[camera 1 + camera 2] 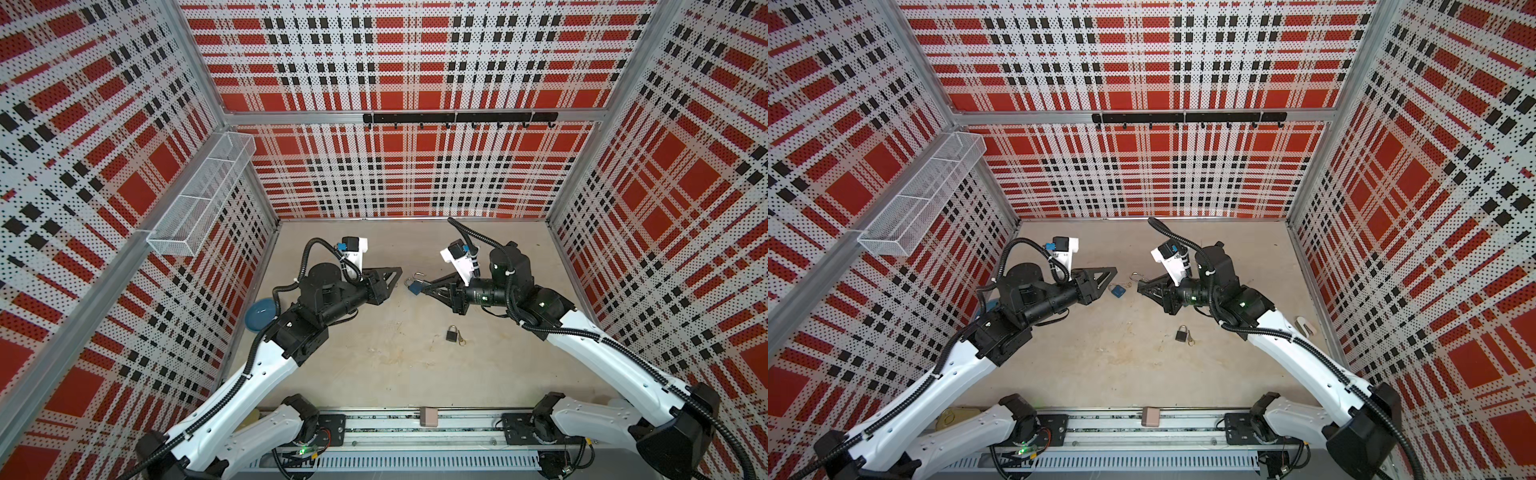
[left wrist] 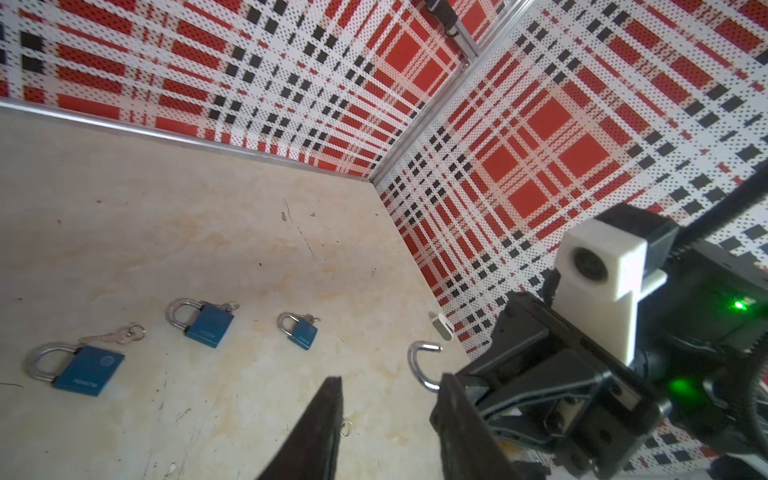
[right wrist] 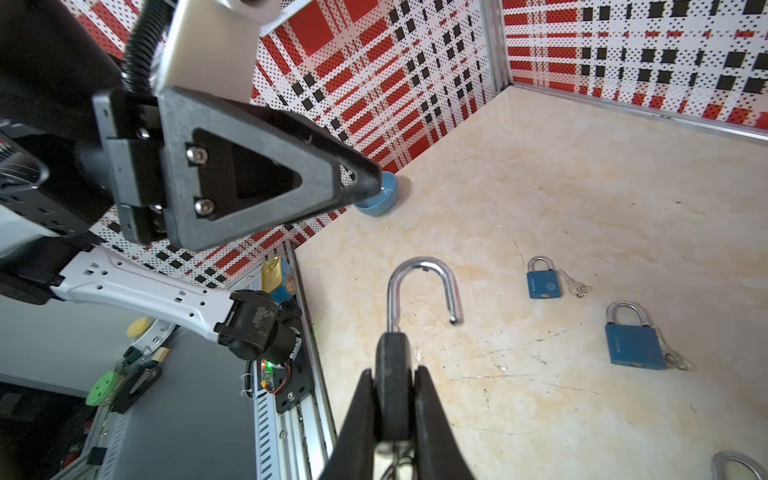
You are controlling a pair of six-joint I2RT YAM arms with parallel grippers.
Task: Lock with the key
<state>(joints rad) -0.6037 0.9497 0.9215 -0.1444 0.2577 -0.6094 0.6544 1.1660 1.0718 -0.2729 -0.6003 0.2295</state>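
My right gripper (image 3: 395,415) is shut on the dark body of a padlock (image 3: 392,374). Its silver shackle (image 3: 419,286) stands swung open. Under the body a pale blurred shape and a wire ring show; I cannot tell whether that is the key. In both top views the open shackle (image 1: 420,274) (image 1: 1138,276) sticks out past the right gripper (image 1: 424,289). My left gripper (image 2: 392,415) (image 1: 397,276) is open with nothing between its fingers, a short way from the shackle (image 2: 422,365). A small ring (image 2: 345,428) shows beside one left finger.
Three blue padlocks (image 2: 89,372) (image 2: 208,326) (image 2: 303,332) lie on the table with keys (image 2: 116,334) beside them. A blue padlock (image 1: 415,287) shows between the gripper tips. A black padlock (image 1: 451,334) with a brass key (image 1: 461,341) lies nearer. A blue bowl (image 1: 259,313) stands by the left wall.
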